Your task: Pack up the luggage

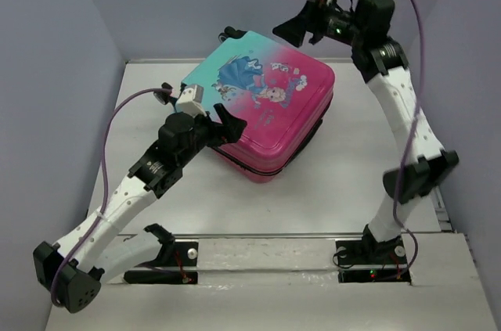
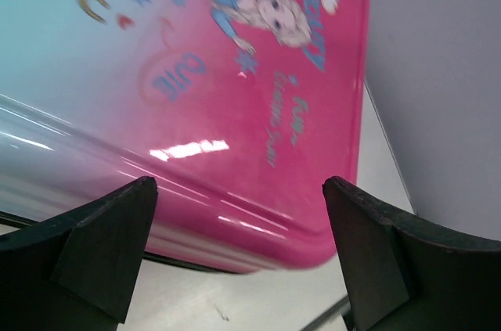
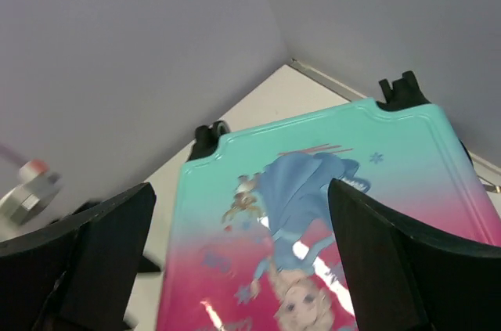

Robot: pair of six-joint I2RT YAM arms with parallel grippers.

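The luggage [image 1: 270, 100] lies flat and closed on the table, its pink-to-teal shell with the princess print facing up, black wheels at the far end. My left gripper [image 1: 232, 129] is open, just off its near left pink edge; the left wrist view shows the pink shell [image 2: 235, 112] between and beyond the fingers [image 2: 102, 245]. My right gripper [image 1: 301, 30] is open and empty, raised above the far right corner. The right wrist view looks down on the teal end [image 3: 329, 190] and the wheels [image 3: 207, 139].
The white table [image 1: 344, 182] has purple-grey walls on three sides. The arm bases [image 1: 372, 257] sit on a strip at the near edge. A purple cable loops from each arm. A black zipper seam runs round the luggage's side [image 1: 301, 139].
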